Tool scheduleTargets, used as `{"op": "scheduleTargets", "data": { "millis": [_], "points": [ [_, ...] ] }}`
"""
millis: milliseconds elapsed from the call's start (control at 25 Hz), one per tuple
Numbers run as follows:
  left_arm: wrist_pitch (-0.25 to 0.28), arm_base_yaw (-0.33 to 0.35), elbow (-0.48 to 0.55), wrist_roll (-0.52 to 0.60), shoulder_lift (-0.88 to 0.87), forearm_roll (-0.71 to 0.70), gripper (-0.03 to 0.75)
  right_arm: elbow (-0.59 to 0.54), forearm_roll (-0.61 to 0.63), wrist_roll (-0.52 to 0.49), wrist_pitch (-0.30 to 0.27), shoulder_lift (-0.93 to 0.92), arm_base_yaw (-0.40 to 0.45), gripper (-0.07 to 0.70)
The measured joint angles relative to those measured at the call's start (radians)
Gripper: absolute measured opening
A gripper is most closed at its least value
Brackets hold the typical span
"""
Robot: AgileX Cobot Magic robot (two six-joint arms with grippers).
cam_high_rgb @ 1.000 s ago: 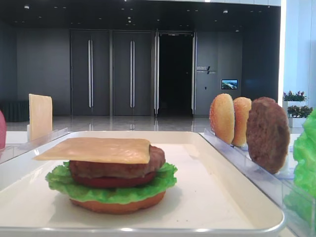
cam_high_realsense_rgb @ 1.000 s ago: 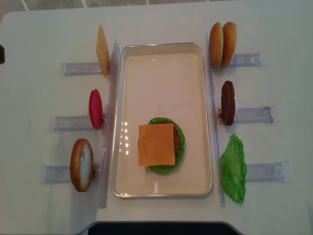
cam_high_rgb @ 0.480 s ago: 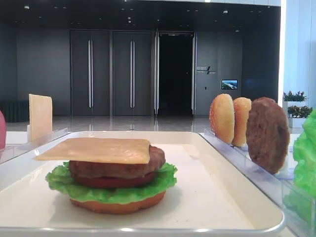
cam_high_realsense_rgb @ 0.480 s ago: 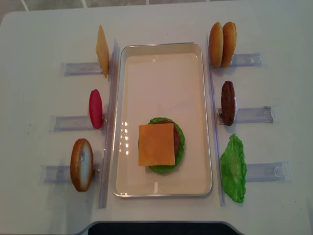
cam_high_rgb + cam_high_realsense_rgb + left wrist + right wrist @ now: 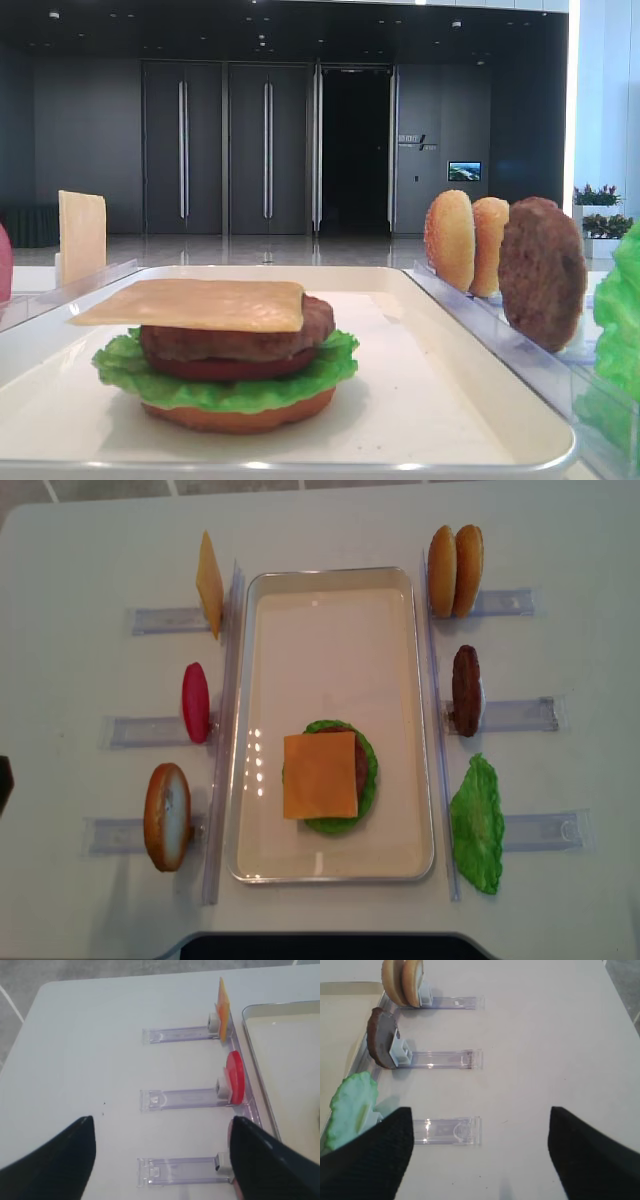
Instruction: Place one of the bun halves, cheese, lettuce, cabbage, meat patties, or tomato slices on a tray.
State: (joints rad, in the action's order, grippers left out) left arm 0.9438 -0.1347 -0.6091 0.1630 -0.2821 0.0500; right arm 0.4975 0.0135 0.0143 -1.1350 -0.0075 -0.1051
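low front view: the cheese [image 5: 200, 304] caps the stacked burger on the tray [image 5: 470, 420]. right wrist: the right gripper [image 5: 479, 1152] spread wide, empty, lettuce [image 5: 347, 1110] at 9 o'clock. left wrist: the left gripper [image 5: 160, 1157] wide apart, empty, tomato slice [image 5: 235, 1076] at 3 o'clock. overhead: burger at the tray's 6 o'clock end.

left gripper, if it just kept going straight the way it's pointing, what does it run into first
Judging from the left wrist view, the open left gripper points down at the table, left of the tomato slice standing in its clear rack. The table probably comes first, though depth is hard to judge.
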Motion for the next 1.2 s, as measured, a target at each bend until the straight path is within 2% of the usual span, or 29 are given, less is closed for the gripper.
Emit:
{"op": "scheduleTargets", "data": {
  "millis": [400, 600, 800, 1040, 1200],
  "points": [
    [0.009, 0.000, 0.049, 0.002, 0.211, 0.045, 0.639, 0.000, 0.000, 0.000, 0.000, 0.000, 0.000, 0.555],
    [0.044, 0.000, 0.081, 0.011, 0.295, 0.058, 0.639, 0.000, 0.000, 0.000, 0.000, 0.000, 0.000, 0.555],
    [0.087, 0.000, 0.107, 0.046, 0.298, 0.064, 0.639, 0.000, 0.000, 0.000, 0.000, 0.000, 0.000, 0.555],
    [0.091, 0.000, 0.109, 0.053, 0.298, 0.065, 0.639, 0.000, -0.003, 0.000, 0.000, 0.000, 0.000, 0.555],
    [0.135, 0.000, 0.116, 0.054, 0.298, 0.061, 0.639, 0.000, -0.004, 0.000, 0.000, 0.000, 0.000, 0.555]
  ]
}}
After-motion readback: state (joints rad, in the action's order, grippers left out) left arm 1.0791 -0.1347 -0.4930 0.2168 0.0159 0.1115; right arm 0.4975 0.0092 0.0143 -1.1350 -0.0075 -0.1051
